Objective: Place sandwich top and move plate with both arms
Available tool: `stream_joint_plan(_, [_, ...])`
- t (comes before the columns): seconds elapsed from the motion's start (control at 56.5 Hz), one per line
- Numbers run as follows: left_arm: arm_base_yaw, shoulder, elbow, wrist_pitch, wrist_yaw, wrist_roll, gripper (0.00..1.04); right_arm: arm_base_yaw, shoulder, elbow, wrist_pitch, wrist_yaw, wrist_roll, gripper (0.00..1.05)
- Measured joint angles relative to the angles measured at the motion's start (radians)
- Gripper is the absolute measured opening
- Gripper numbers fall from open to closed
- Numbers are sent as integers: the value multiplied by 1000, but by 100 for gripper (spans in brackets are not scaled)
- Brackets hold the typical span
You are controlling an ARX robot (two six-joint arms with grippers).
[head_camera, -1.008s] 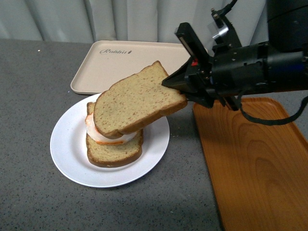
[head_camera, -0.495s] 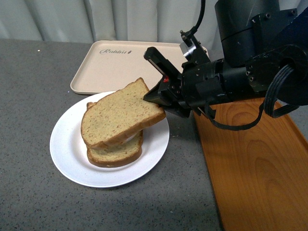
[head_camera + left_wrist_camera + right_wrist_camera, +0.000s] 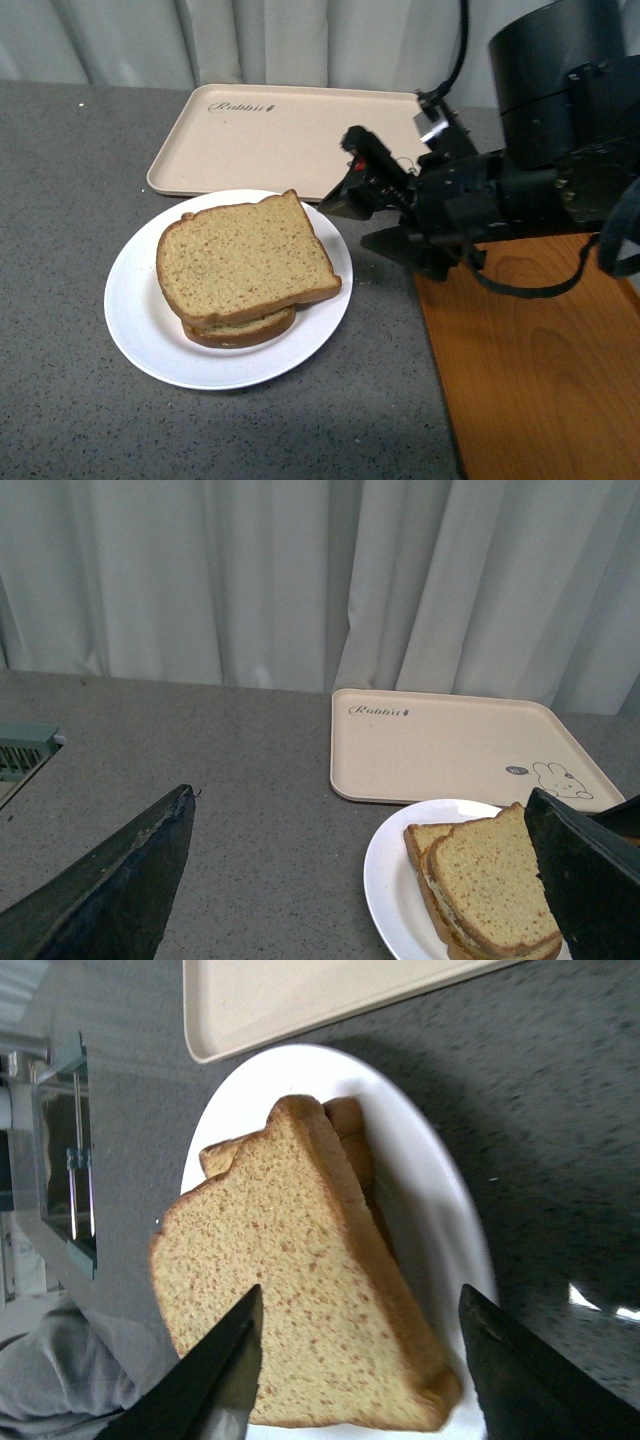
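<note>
Drops the sandwich top [image 3: 245,258] flat on the lower slice [image 3: 240,328], pulls the right tool [image 3: 348,190] back gaping, empty, just right of the plate [image 3: 130,310].

what you can't see from here

the sandwich top [image 3: 240,258] covers nearly all of the lower slice [image 3: 250,328]; you get only a thin rim of it. the right gripper [image 3: 342,222] blocks the beige tray [image 3: 250,140] on its right side and the orange tray [image 3: 540,380] at its far end; that tray also runs off the front view's right and bottom edges. from the left wrist, the left gripper [image 3: 358,795] is two dark wedges cut by the frame, one masking part of the plate [image 3: 385,865]. a cropped metal frame [image 3: 78,1160] sits at the right wrist view's edge: you can't tell what it is.
</note>
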Motion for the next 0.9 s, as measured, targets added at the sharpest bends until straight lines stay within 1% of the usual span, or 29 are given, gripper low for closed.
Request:
stream_joint_plan(0.035, [0, 0, 0, 0, 0, 0, 98, -15, -24, -20, 4, 18, -2, 72])
stream_joint_plan(0.088, [0, 0, 0, 0, 0, 0, 98, -45, -84, -61, 2, 72, -29, 83])
stream_joint_plan(0.106, [0, 0, 0, 0, 0, 0, 98, -50, -95, -69, 0, 84, -36, 85])
stream_joint_plan(0.141, [0, 0, 0, 0, 0, 0, 98, -69, -142, -97, -14, 135, -73, 92])
stream_joint_plan(0.195, [0, 0, 0, 0, 0, 0, 98, -92, -204, -138, -30, 201, -122, 98])
stream_joint_plan(0.248, [0, 0, 0, 0, 0, 0, 98, -109, -257, -178, -32, 258, -170, 96])
stream_joint_plan(0.283, [0, 0, 0, 0, 0, 0, 98, -123, -311, -219, -25, 332, -222, 95])
stream_joint_plan(0.301, [0, 0, 0, 0, 0, 0, 98, -126, -326, -231, -20, 351, -228, 95])
stream_joint_plan(0.424, [0, 0, 0, 0, 0, 0, 98, -182, -535, -389, 68, 571, -375, 96])
stream_joint_plan(0.495, [0, 0, 0, 0, 0, 0, 98, -223, -699, -510, 120, 661, -465, 96])
stream_joint_plan(0.548, [0, 0, 0, 0, 0, 0, 98, -244, -782, -560, 76, 643, -493, 96])
stream_joint_plan(0.619, [0, 0, 0, 0, 0, 0, 98, -251, -812, -582, 58, 638, -510, 96])
stream_joint_plan(0.654, [0, 0, 0, 0, 1, 0, 98, -253, -797, -602, 124, 629, -533, 93])
stream_joint_plan(0.69, [0, 0, 0, 0, 0, 0, 98, -256, -762, -649, 304, 618, -594, 86])
stream_joint_plan(0.707, [0, 0, 0, 0, 0, 0, 98, -259, -743, -686, 424, 613, -633, 81])
stream_joint_plan(0.743, [0, 0, 0, 0, 0, 0, 98, -263, -740, -736, 580, 606, -679, 72])
stream_joint_plan(0.76, [0, 0, 0, 0, 0, 0, 98, -265, -749, -748, 623, 603, -691, 69])
stream_joint_plan(0.796, [0, 2, 0, 0, 0, 0, 98, -269, -779, -762, 668, 602, -710, 61])
stream_joint_plan(0.866, [0, 0, 0, 0, 0, 0, 98, -277, -837, -783, 668, 597, -726, 51])
stream_joint_plan(0.902, [0, 0, 0, 0, 0, 0, 98, -303, -879, -805, 649, 555, -733, 42])
